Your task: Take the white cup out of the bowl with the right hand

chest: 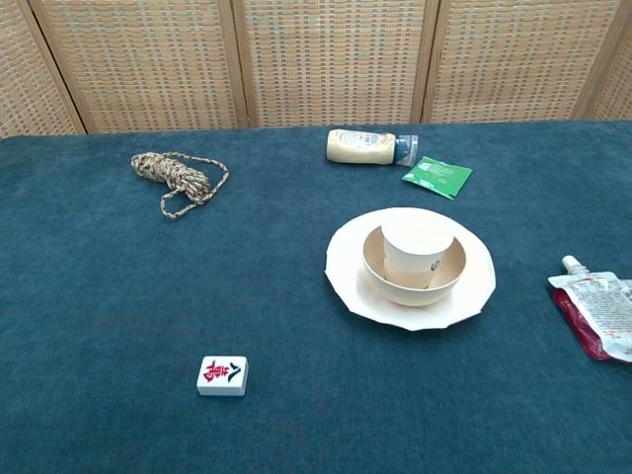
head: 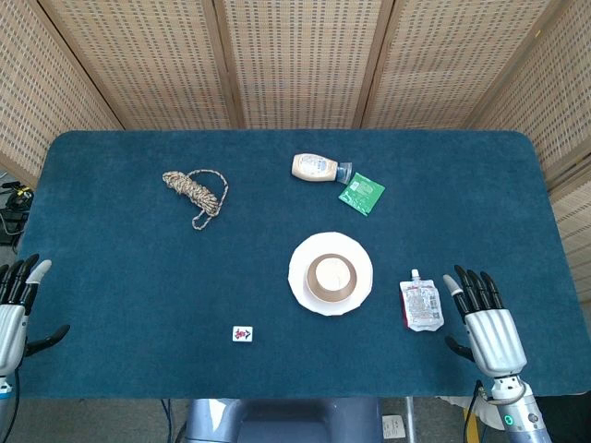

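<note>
1. The right hand (head: 489, 328) is seen at the near right corner of the table (head: 120, 277) in the head view, palm down, with its fingers spread apart and extended; nothing is held in it. It is not shown in the chest view.
2. Just to the left of the right hand, a drink pouch (head: 421, 304) with a white spout and red edging is laid flat on the blue cloth, apart from the fingers.
3. Further left of the pouch, a white plate (head: 300, 286) is found, and on it a bowl (chest: 449, 281) is set.
4. The white cup (chest: 420, 247) is placed upright inside the bowl, its rim rising above the bowl's edge in the chest view. No hand is touching it.
5. Beyond the plate, further from the right hand, a green packet (head: 361, 193) is seen lying flat, and just beside it a squeeze bottle (head: 319, 168) is laid on its side, its dark cap turned toward the packet.
6. Near the front edge, well to the left of the right hand, a small white tile (head: 243, 333) with a red mark is seen.
7. Far across the table to the left and back, a coil of rope (head: 196, 191) is laid.
8. The left hand (head: 17, 305) is seen at the near left corner, fingers apart and holding nothing.
</note>
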### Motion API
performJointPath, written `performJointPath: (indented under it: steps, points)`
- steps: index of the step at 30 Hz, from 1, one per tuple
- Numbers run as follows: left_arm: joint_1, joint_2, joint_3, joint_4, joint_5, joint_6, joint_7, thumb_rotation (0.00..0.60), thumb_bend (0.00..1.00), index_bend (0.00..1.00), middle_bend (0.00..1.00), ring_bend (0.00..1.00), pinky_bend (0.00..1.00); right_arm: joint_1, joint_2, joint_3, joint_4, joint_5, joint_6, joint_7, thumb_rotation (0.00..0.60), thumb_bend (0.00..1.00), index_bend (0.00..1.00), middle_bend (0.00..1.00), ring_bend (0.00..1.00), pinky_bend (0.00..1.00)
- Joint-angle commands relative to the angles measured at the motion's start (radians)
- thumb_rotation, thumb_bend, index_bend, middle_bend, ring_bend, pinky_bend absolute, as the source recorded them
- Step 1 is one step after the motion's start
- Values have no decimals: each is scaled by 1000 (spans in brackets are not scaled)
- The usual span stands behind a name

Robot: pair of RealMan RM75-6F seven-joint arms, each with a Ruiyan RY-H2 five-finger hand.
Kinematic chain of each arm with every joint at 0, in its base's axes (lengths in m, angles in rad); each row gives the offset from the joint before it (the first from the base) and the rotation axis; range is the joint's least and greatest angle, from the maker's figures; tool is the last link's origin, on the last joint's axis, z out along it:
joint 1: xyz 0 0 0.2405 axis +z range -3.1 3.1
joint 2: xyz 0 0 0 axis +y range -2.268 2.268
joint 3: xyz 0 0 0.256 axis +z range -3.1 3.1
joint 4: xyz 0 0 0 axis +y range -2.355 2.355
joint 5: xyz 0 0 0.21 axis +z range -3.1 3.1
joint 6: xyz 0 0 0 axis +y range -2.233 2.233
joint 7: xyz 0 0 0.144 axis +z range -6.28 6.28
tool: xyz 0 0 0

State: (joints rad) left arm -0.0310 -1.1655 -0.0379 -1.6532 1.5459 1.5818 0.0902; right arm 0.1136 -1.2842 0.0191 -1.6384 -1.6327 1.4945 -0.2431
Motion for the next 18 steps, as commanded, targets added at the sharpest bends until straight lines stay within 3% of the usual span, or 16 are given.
performJointPath:
  steps: [1,12,18]
  points:
    - [0,0,0,0,0,0,0,600,24,0,0,0,0,0,0,0,0,0,0,0,600,235,0,0,0,0]
    - [0,5,-3,-1,-3,2,-12,600,25,0,0,0,0,4,2,-7,-16,-14,-6,-1,600,235,0,0,0,0]
    - [0,12,-7,-1,-6,2,-35,600,25,0,0,0,0,45,15,8,-85,-1,-70,-23,600,235,3,0,0,0]
